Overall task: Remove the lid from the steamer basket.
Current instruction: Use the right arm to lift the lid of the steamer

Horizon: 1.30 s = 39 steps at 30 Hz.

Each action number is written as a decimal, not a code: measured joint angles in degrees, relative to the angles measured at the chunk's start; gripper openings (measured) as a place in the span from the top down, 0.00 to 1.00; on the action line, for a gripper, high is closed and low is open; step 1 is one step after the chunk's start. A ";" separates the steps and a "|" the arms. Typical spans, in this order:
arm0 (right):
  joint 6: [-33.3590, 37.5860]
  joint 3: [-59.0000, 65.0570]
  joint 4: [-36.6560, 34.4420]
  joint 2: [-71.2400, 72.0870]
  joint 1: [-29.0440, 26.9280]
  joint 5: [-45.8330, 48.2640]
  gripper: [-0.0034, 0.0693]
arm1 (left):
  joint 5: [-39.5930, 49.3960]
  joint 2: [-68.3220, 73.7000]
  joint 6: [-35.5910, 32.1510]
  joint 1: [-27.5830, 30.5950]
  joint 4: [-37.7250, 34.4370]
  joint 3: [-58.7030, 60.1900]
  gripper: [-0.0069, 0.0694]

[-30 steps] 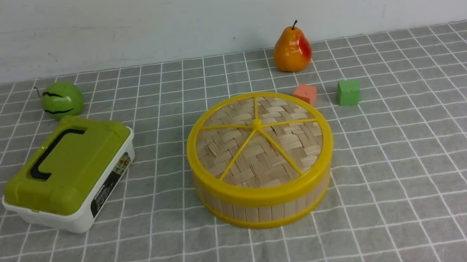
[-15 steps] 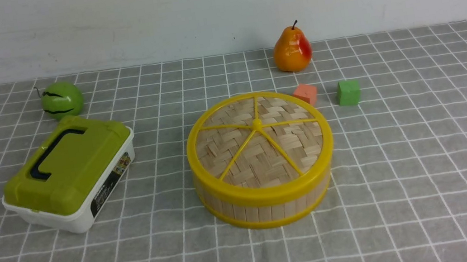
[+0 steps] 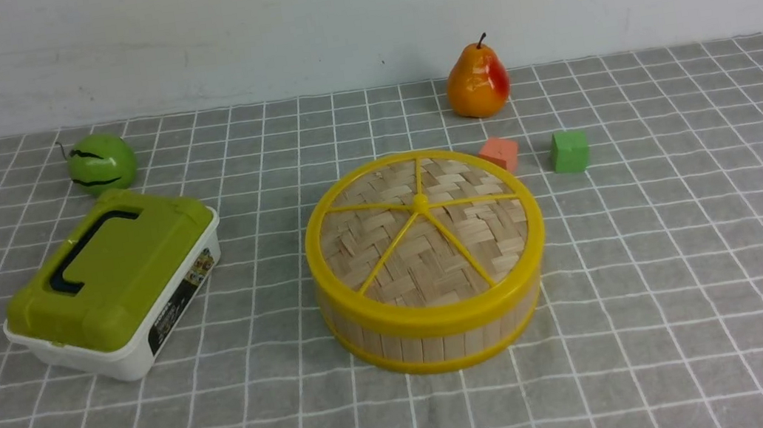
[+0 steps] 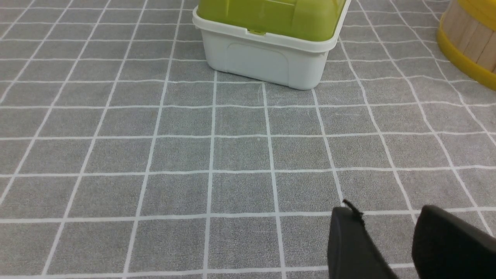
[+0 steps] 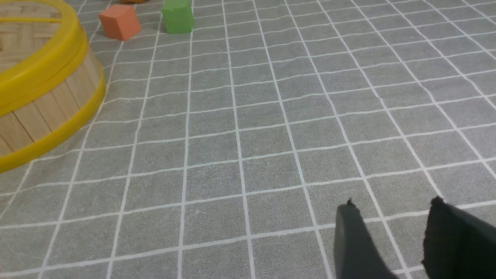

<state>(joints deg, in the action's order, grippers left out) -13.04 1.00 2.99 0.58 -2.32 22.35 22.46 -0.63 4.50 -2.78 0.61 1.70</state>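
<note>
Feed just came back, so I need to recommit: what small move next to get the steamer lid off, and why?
Probably raise the right end effector and swing it toward the lid. The lid sits flush on the steamer basket, untouched, while that end effector hangs low beside the basket, apart from it, jaws open and empty.

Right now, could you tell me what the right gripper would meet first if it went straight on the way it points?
Probably nothing but the checked tablecloth: the way ahead of the right gripper looks free as far as the picture shows. The steamer basket and green cube sit off to the side.
</note>
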 joint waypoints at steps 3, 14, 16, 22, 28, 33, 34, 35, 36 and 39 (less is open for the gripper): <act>0.00 0.00 0.00 0.00 0.00 0.00 0.62 | 0.00 0.00 0.00 0.00 0.00 0.00 0.60; -3.53 0.07 -9.55 0.00 0.00 -1.15 0.62 | 0.00 0.00 0.00 0.00 0.00 0.00 0.60; -9.32 0.33 -19.64 0.00 0.00 -1.90 0.62 | 0.00 0.00 0.00 0.00 0.00 0.00 0.60; -19.61 0.52 -38.38 0.00 0.00 -3.51 0.62 | 0.00 0.00 0.00 0.00 0.00 0.00 0.60; -17.09 0.52 -36.42 0.00 0.00 -4.87 0.62 | 0.00 0.00 0.00 0.00 0.00 0.00 0.60; -6.26 -0.81 -34.06 0.00 0.00 -1.76 0.66 | 0.00 0.00 0.00 0.00 0.00 0.00 0.60; -1.51 -3.64 -33.71 -0.53 0.00 0.12 0.72 | 0.00 0.00 0.00 0.00 0.00 0.00 0.60; 1.29 -7.38 -33.30 -2.18 0.00 1.46 0.79 | 0.00 0.00 0.00 0.00 0.00 0.00 0.60; 4.14 -10.41 -32.95 -3.92 0.00 2.53 0.85 | 0.00 0.00 0.00 0.00 0.00 0.00 0.60; 14.05 -25.44 -30.65 -14.77 0.00 10.28 0.97 | 0.00 0.00 0.00 0.00 0.00 0.00 0.60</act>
<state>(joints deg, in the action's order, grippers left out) 1.01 -24.44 -27.66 -14.20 -2.32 32.63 22.46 -0.63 4.50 -2.78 0.61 1.70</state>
